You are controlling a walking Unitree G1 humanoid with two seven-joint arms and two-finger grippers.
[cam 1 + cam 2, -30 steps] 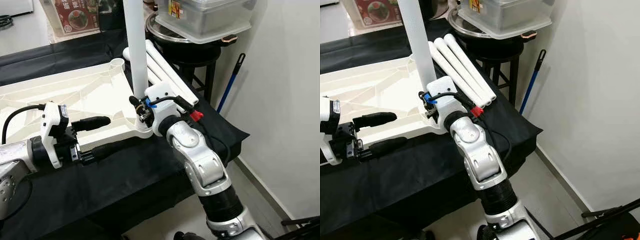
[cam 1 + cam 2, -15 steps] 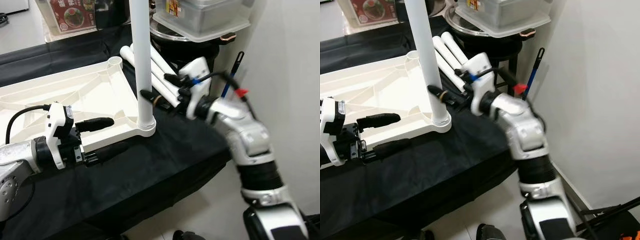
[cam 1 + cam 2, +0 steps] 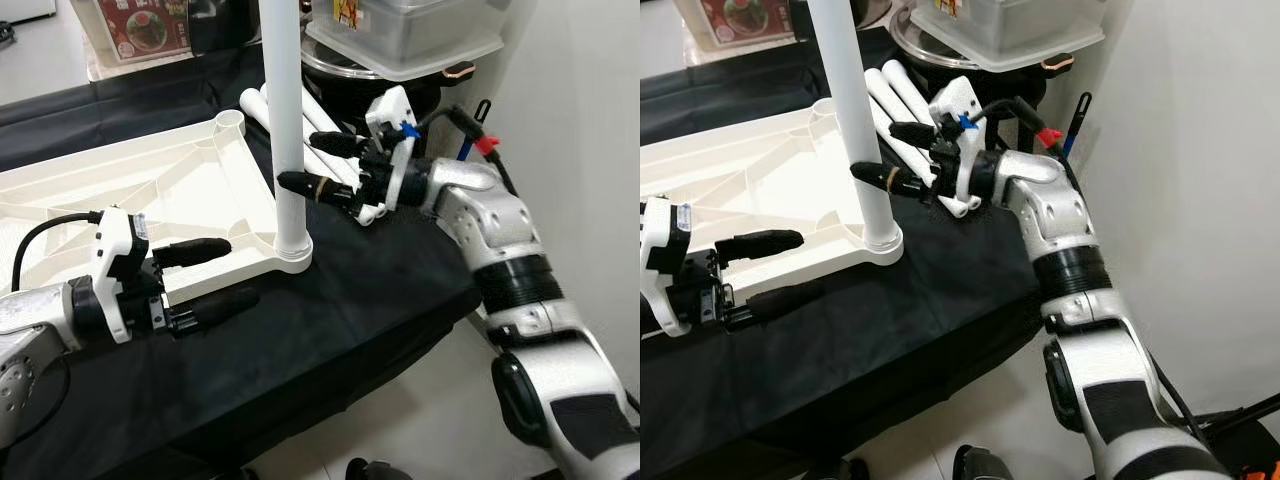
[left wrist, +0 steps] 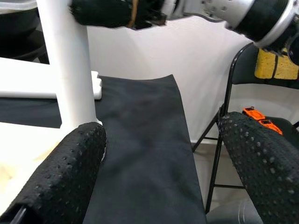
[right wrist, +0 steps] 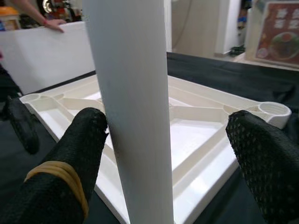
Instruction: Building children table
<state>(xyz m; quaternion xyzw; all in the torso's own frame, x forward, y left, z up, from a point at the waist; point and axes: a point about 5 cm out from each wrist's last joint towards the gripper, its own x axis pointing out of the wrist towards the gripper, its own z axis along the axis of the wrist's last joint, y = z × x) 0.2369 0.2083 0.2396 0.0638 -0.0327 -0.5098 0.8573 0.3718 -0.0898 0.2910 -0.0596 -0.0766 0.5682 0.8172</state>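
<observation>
A white plastic tabletop (image 3: pixel 150 190) lies upside down on a table draped in black cloth (image 3: pixel 330 320), its ribbed underside up, with one smooth white leg (image 3: pixel 285 120) standing upright in the corner socket at the panel's 4 o'clock corner. A second, empty socket (image 3: pixel 232 124) sits at the 1 o'clock corner.

The right gripper (image 3: pixel 318 165) reaches in from 3 o'clock, forearm roughly level and elbow bent, its fingers spread wide around the standing leg; the lower fingertip, ringed by a yellowish band, rests at the leg's side, and contact cannot be confirmed. The right wrist view shows the leg running between the two dimpled black fingers (image 5: pixel 81 154), nearer one of them, and, beyond the panel, a person's hand (image 5: pixel 56 23) on a white board, something the head cameras miss.

The left gripper (image 3: pixel 205 275) lies low at 8 o'clock from the leg, fingers parted and holding nothing, the upper over the panel's edge, the lower over the cloth. Its wrist view catches the leg's base, a folding chair (image 4: pixel 243 112) and an orange object (image 4: pixel 259 123) on its seat.

Three spare white legs (image 3: pixel 902 100) lie side by side on the cloth at 1 o'clock, below a clear lidded container (image 3: pixel 410 35). A blue-handled tool (image 3: pixel 1072 125) leans on the wall.
</observation>
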